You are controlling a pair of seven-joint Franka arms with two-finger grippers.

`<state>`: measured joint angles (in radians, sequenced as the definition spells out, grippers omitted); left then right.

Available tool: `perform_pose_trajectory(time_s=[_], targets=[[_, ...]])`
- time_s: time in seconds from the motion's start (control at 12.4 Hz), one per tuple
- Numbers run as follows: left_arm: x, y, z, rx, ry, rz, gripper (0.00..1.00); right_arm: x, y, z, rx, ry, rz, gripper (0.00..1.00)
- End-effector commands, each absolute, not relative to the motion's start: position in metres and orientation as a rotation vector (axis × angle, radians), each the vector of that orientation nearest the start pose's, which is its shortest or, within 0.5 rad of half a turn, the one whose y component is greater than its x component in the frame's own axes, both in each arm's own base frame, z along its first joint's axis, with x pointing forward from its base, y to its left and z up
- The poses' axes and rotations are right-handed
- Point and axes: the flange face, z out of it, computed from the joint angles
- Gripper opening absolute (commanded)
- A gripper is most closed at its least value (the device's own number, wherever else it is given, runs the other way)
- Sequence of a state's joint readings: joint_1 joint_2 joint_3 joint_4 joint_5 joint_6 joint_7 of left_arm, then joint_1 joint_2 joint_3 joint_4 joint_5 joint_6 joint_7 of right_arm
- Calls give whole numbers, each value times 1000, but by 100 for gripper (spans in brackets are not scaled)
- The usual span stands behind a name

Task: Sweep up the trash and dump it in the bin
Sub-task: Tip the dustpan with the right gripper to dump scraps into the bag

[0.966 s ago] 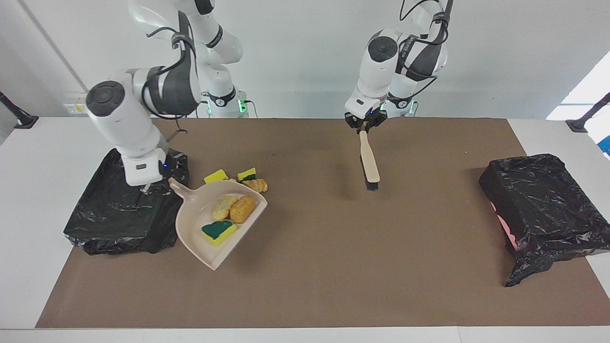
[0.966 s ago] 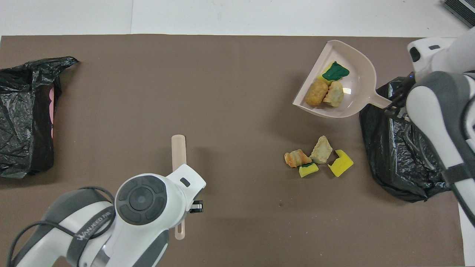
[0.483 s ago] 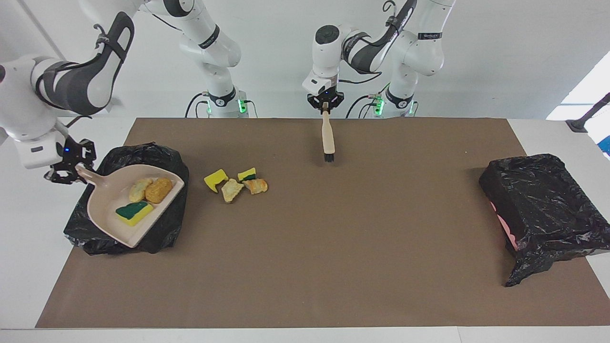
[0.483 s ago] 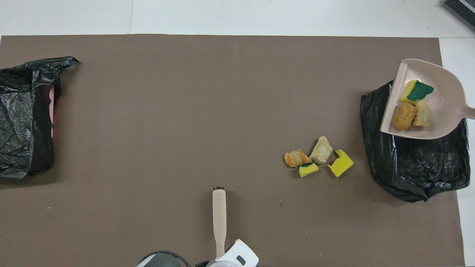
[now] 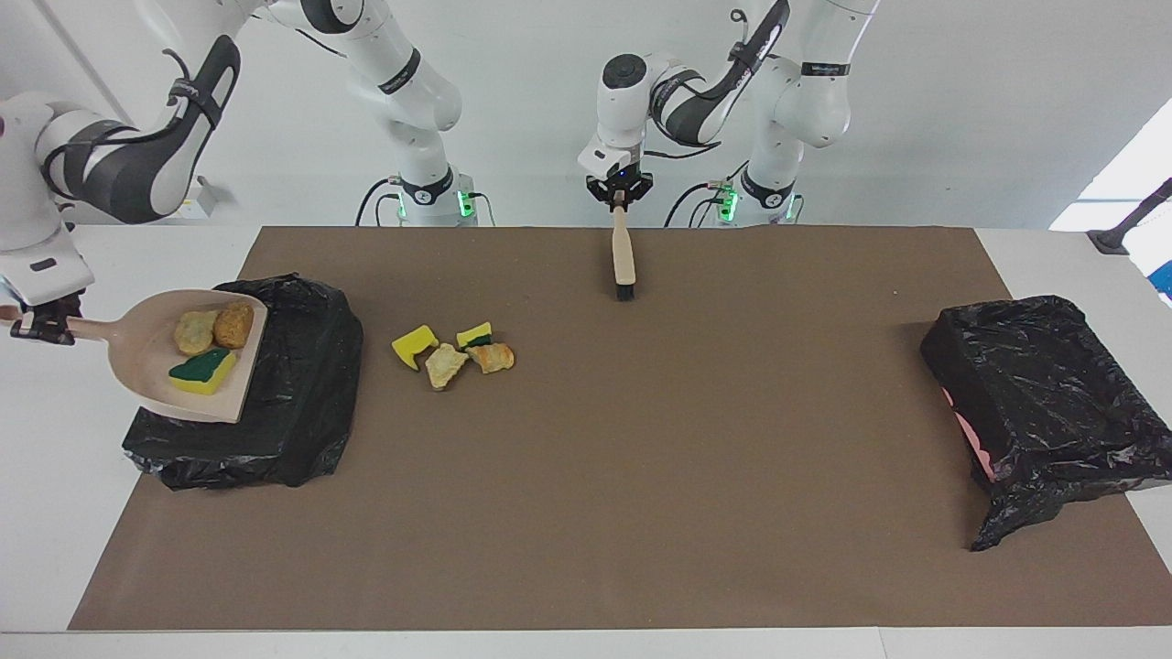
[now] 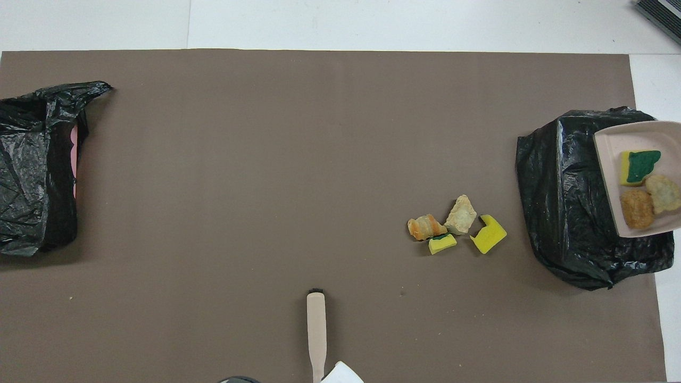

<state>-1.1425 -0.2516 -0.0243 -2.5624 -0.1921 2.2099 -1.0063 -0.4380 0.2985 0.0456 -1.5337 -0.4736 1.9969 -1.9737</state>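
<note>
A: status? dial = overhead view, centred on the mat

B: brown mat (image 6: 266, 159) covers most of the table. two black-bagged bins: one bin (image 6: 564, 202) at 3 o'clock, the right arm's end; second bin (image 6: 32, 175) at 9 o'clock, the left arm's end, with a bit of pink showing at its side

A: dustpan?

B: beige dustpan (image 5: 146, 366) is up in the air over the outer edge of the 3 o'clock bin, open lip toward the mat centre. right gripper (image 5: 37, 322) is clamped on its handle

A: load?

B: three pieces of trash in the pan: green-backed sponge (image 5: 201, 371), pale chunk (image 5: 195, 331), browner chunk (image 5: 234, 324). the two chunks touch each other and sit just beside the sponge

A: brush?

B: brush (image 5: 623, 261) at 6 o'clock, held nearly flat, bristles toward the mat centre, over the mat's robot-side strip. left gripper (image 5: 620, 189) is closed tight on the end of the handle. can't tell if the bristles touch the mat

A: what's on the mat?

B: four scraps at about 4 o'clock, between mat centre and the 3 o'clock bin, apart from the bin. tan chunk (image 6: 461, 214); orange bread piece (image 6: 425, 227) at its 8 o'clock; small sponge bit (image 6: 442, 243) at its 7; yellow sponge piece (image 6: 488, 234) at its 4
</note>
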Motion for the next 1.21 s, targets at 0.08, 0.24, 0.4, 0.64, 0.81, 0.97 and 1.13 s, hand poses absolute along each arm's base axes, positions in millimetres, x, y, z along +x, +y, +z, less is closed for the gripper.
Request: perform_pose_trajectory(time_s=[0.08,0.24,0.4,0.64,0.81,0.97,1.13], targets=[[161,-379,348,-3164,49,332,0,611,-247,497,1432,2187,-639,0],[173,-373,345,-3157,38,345,9,617,-225,498,1299,2200,-717,0],[178,-370,341,-3146,23,355,35,620,-208,515,1217,2191,-761,0],[197,-364,338,-3145,-26,361,70,609,-171,558,1166,2145,-841,0],[207,-360,336,-3144,-25,366,85,598,-157,581,1202,2114,-860,0],[235,-363,344,-3146,-20,354,100,586,-151,600,1297,2056,-838,0],[287,-356,369,-3119,23,233,100,571,-150,621,1584,1870,-707,0]])
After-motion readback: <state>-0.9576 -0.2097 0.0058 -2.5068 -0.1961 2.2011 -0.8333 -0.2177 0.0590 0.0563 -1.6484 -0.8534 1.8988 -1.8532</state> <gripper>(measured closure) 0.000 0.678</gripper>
